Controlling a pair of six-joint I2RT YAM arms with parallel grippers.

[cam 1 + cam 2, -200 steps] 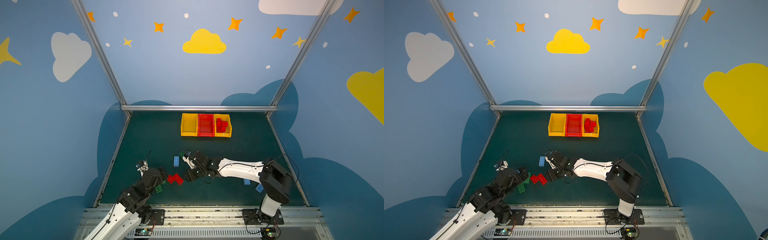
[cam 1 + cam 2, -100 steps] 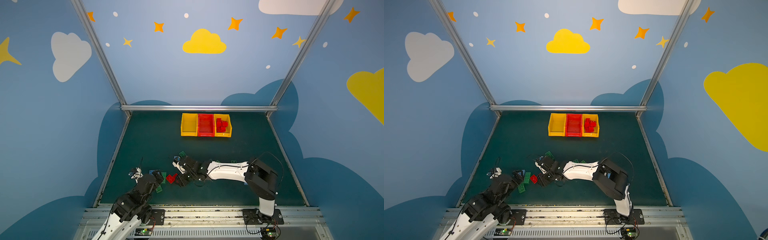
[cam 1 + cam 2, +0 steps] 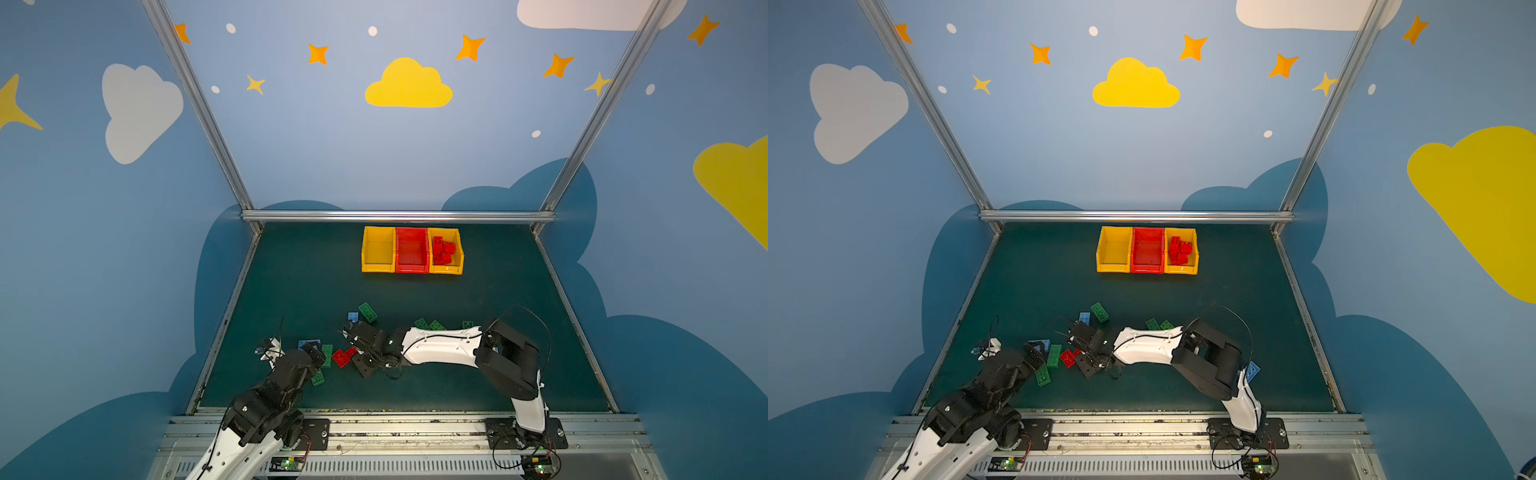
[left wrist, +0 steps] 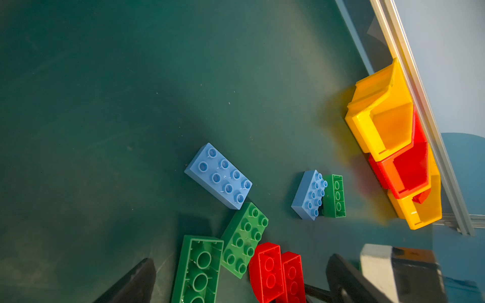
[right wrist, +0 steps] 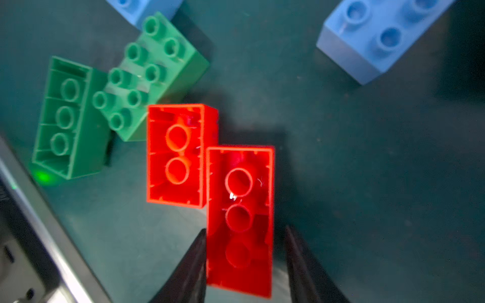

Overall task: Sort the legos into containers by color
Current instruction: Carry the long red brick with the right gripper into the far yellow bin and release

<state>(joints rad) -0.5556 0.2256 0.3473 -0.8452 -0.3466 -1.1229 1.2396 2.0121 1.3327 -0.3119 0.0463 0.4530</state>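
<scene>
The right fingers (image 5: 189, 267) straddle an upturned red rectangular plastic brick (image 5: 240, 217) on the dark green desk (image 5: 367, 183), one touching it, the other just apart. The left fingers (image 4: 131, 283) are spread wide.

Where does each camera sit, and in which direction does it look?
Top views: high at the front, looking down and toward the back wall; both show the left arm, the right arm and the three bins.
Left wrist: on the left arm, low, looking across the mat toward the bins; the open left pincer shows at the edge.
Right wrist: on the right arm, looking down closely; the right pincer straddles one of two upturned red bricks.
Shared: both wrist views show those red bricks.
</scene>
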